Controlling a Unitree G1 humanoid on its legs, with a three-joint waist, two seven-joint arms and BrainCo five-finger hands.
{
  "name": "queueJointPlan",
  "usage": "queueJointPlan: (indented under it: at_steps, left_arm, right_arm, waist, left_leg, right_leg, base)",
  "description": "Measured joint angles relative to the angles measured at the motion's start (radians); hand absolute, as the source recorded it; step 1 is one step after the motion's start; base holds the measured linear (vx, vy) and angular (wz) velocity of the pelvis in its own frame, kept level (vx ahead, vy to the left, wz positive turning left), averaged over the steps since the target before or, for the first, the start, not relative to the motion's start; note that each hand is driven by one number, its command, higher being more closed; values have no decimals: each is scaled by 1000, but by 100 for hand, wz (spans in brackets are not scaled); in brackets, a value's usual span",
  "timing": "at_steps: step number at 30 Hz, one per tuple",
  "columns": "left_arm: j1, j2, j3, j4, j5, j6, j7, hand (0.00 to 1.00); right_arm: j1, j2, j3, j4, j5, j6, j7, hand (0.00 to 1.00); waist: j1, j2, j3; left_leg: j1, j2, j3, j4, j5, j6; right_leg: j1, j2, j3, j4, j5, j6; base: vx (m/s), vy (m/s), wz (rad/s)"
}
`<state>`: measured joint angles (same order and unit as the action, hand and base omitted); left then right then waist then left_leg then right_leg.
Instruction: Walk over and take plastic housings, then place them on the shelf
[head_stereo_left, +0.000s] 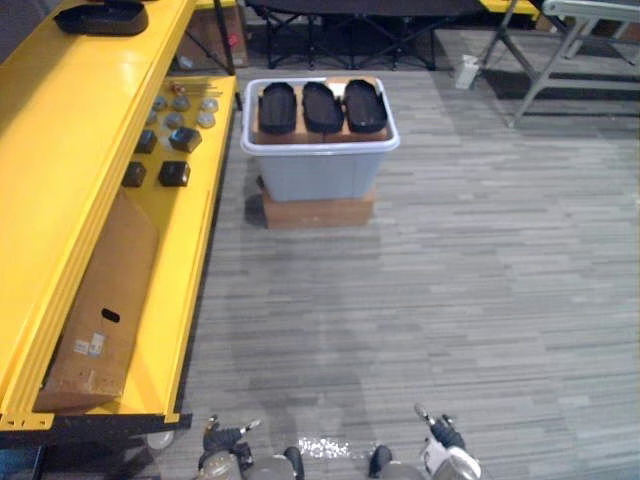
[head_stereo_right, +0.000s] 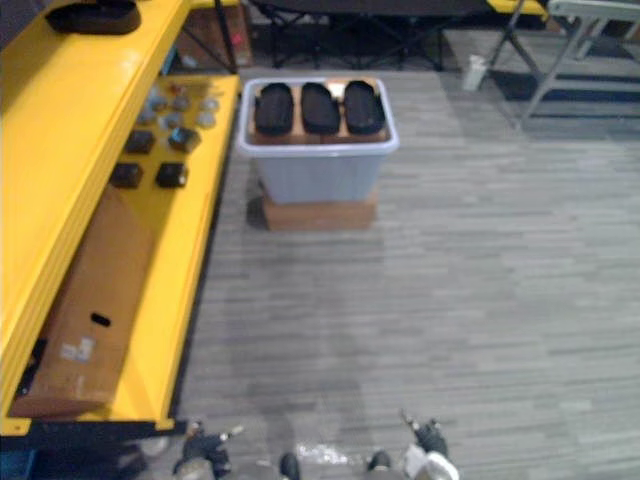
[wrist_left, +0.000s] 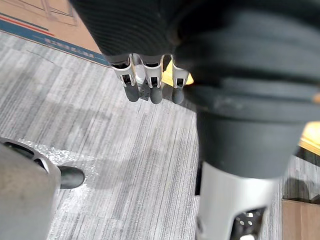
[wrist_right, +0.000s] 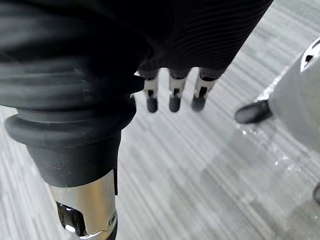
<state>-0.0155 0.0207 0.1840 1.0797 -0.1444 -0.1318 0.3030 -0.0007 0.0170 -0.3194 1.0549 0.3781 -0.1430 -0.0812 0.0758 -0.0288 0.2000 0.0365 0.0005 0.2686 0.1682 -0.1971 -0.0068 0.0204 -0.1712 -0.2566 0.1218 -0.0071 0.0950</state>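
Three black oval plastic housings (head_stereo_left: 322, 106) lie side by side on a cardboard sheet across the top of a pale grey bin (head_stereo_left: 318, 175), far ahead of me on the floor. Another black housing (head_stereo_left: 102, 17) rests on the top level of the yellow shelf (head_stereo_left: 90, 140) along my left. My left hand (head_stereo_left: 222, 440) and right hand (head_stereo_left: 443, 435) hang low at the near edge, far from the bin. In the wrist views the left hand's fingers (wrist_left: 150, 87) and the right hand's fingers (wrist_right: 174, 95) point down at a slant over the floor, holding nothing.
The bin stands on a flat brown box (head_stereo_left: 318, 210). The shelf's lower level carries small black and grey parts (head_stereo_left: 173, 173) and a large cardboard box (head_stereo_left: 105, 310). A white cup (head_stereo_left: 466, 72) and metal table legs (head_stereo_left: 560, 50) stand at the far right. Grey plank floor lies between.
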Motion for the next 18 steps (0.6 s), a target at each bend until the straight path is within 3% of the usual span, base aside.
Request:
queueJointPlan:
  at_steps: [3,5,6,9,10,12,14,15,16,17,18]
  left_arm:
    - [6,0,0,1,37,0,3,0]
    - [2,-2,0,2,49,-2,16,0]
    - [-1,-6,0,2,62,-3,31,0]
    - [-49,12,1,5,83,-20,49,0]
    - [-55,12,1,5,82,-23,49,0]
    - [-85,7,1,0,66,-43,49,0]
    - [-87,7,0,-7,38,-49,47,0]
    - [-88,0,1,-11,26,-48,45,0]
    - [-83,-20,0,-21,14,-38,45,0]
    - [-69,-29,1,-40,-14,-20,45,0]
    - [-61,-51,3,-45,-15,5,42,0]
  right_arm:
    - [5,3,-1,0,-1,11,5,0]
    - [23,7,-2,-2,-1,17,21,0]
    - [27,3,-3,-13,-7,18,29,0]
    - [38,-6,-11,-17,-44,35,62,0]
    - [39,-6,-13,-16,-50,36,64,0]
    - [59,-6,-36,-13,-100,60,75,0]
    - [79,-2,-49,-14,-99,76,81,0]
    - [77,-1,-53,-13,-97,79,82,0]
    - [61,-18,-47,-13,-104,82,82,0]
    - [55,-22,-44,-13,-118,81,80,0]
    - [52,-30,-42,-12,-119,78,78,0]
  waist:
    - [12,1,1]
    - [16,9,6]
    - [11,20,13]
    - [-21,14,14]
    - [-23,13,15]
    - [-28,7,18]
    - [-37,-12,7]
    - [-39,-5,8]
    - [-40,31,11]
    - [-40,33,4]
    - [-40,48,-1]
  left_leg:
    - [13,27,22,57,-37,-1]
    - [47,59,43,83,-56,4]
    - [68,79,40,87,-69,15]
    - [87,127,-4,93,-124,-6]
    - [87,130,-10,97,-129,-10]
    - [87,159,-24,152,-165,-53]
    - [89,163,-44,194,-206,-95]
    - [98,173,-48,201,-230,-101]
    - [111,207,-56,210,-254,-110]
    - [90,216,-73,274,-253,-108]
    - [-3,245,-100,451,-226,-62]
  right_leg:
    - [-7,11,15,61,-2,-4]
    - [-55,15,15,220,-11,-16]
    - [-104,21,15,308,-85,-18]
    - [-181,53,12,307,-150,-15]
    - [-187,52,12,302,-150,-15]
    - [-221,48,14,261,-137,-9]
    - [-229,25,14,255,-53,-16]
    - [-233,25,8,285,-90,-14]
    - [-240,42,-14,350,-134,-26]
    - [-253,39,-24,411,-210,-28]
    - [-248,37,-47,443,-251,-42]
  base:
    - [61,47,-25]
    - [68,15,-34]
    - [58,-4,-29]
    - [92,-61,18]
    - [112,-113,38]
    - [137,-194,29]
    - [185,-296,33]
    - [184,-322,30]
    - [213,-307,31]
    - [279,-390,45]
    - [260,-331,49]
